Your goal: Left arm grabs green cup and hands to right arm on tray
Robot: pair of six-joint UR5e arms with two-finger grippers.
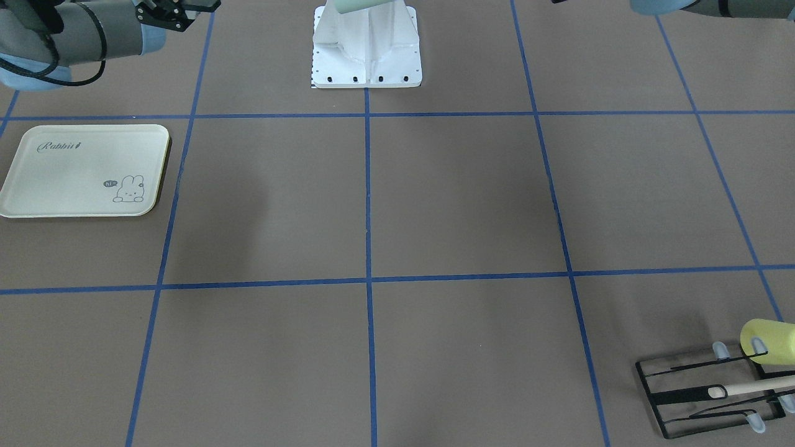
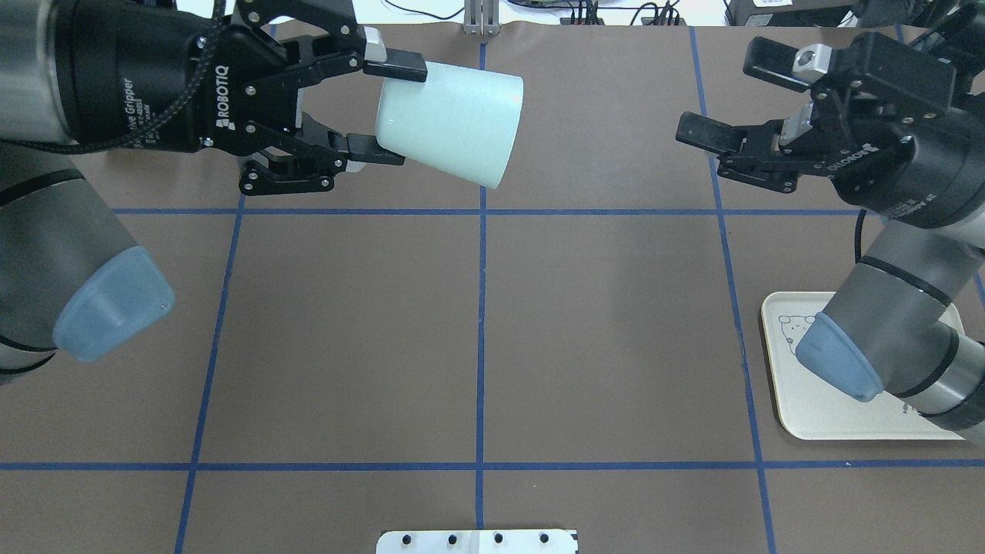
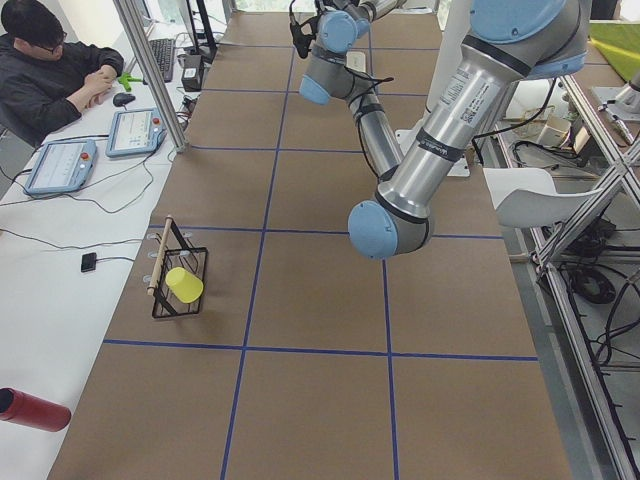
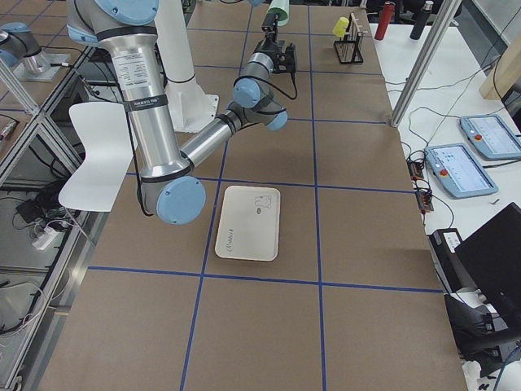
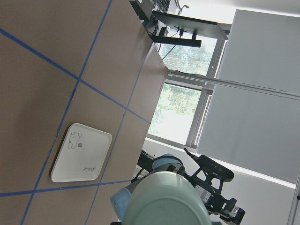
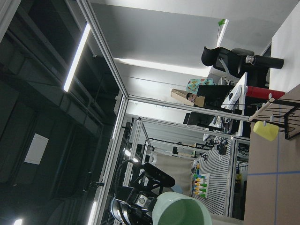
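The left pincer [image 2: 385,111] is clamped on the base of the green cup [image 2: 454,123], held sideways above the table [image 2: 600,323]. The right pincer [image 2: 735,96] faces it, jaws apart, not touching. The grab looks done; the hand-over and placing on the tray [image 2: 800,415] are left.

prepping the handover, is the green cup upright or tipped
Tipped: the green cup lies sideways in the left gripper, its mouth toward the right gripper.
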